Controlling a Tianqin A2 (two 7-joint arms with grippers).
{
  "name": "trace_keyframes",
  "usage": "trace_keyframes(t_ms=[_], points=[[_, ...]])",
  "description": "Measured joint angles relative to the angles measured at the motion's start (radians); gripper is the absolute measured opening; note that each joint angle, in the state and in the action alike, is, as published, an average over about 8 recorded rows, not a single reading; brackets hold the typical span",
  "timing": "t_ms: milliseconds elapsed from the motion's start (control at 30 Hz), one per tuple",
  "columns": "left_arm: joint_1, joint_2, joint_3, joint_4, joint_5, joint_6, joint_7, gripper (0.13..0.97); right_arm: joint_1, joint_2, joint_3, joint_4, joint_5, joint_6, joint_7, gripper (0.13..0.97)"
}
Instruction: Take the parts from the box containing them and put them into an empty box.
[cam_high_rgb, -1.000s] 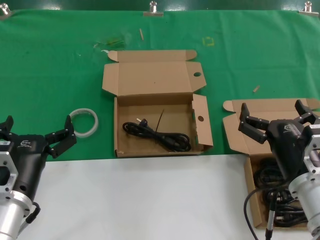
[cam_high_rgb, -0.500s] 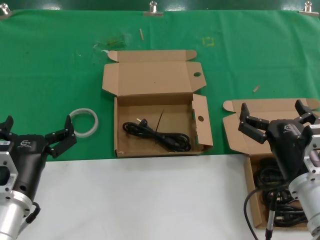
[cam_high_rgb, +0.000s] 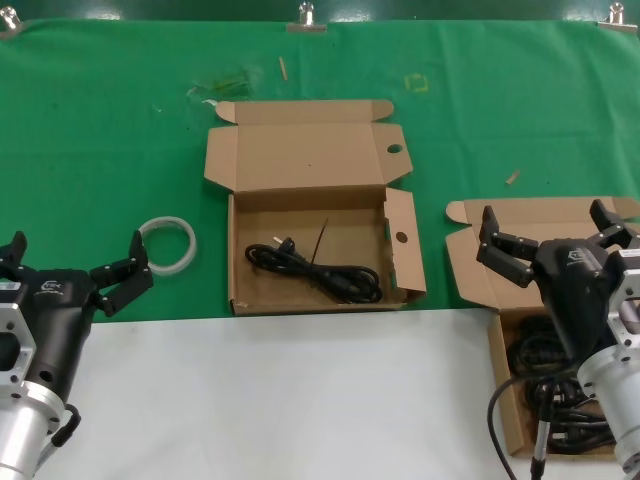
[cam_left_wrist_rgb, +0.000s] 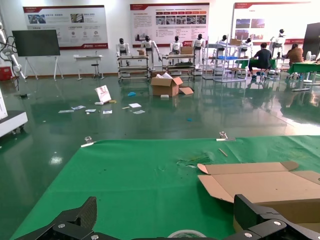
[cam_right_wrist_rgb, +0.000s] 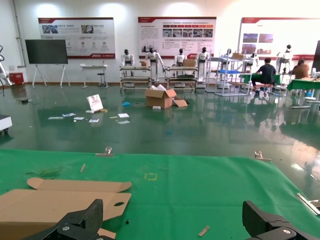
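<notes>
1. Right now the right hand (cam_high_rgb: 548, 238) hangs with its fingers spread wide and nothing between them, over the rear part of the source box (cam_high_rgb: 500, 395), which sits at the near right of the counter (cam_high_rgb: 300, 400).
2. Below and toward the robot from that hand lie the remaining cable bundles (cam_high_rgb: 545, 385), a dark tangle inside the source box; their long axes are hard to read, since the arm hides part of them.
3. Clearly the right hand is the nearer one; my judgement is that it needs to drop and draw back slightly to reach a bundle.
4. Left of it, in the middle of the green cloth (cam_high_rgb: 120, 120), stands the receiving box (cam_high_rgb: 315, 210) with its lid folded back; one cable bundle (cam_high_rgb: 315, 270) already lies across its floor, running roughly left to right.
5. That box's right flap (cam_high_rgb: 403, 243) stands upright between the two boxes, so a carried bundle would have to clear it.
6. Meanwhile the left hand (cam_high_rgb: 72, 270) waits at the near left, fingers also apart and empty, beside the tape ring (cam_high_rgb: 166, 243).
</notes>
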Motion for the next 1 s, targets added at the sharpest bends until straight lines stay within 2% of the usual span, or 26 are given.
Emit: trace_keyframes(t_ms=[1000], points=[[0.000,0.000,0.000,0.000,0.000,0.000,0.000,0.965,0.000,0.000,0.000,0.000,0.000,0.000,0.000,0.966]])
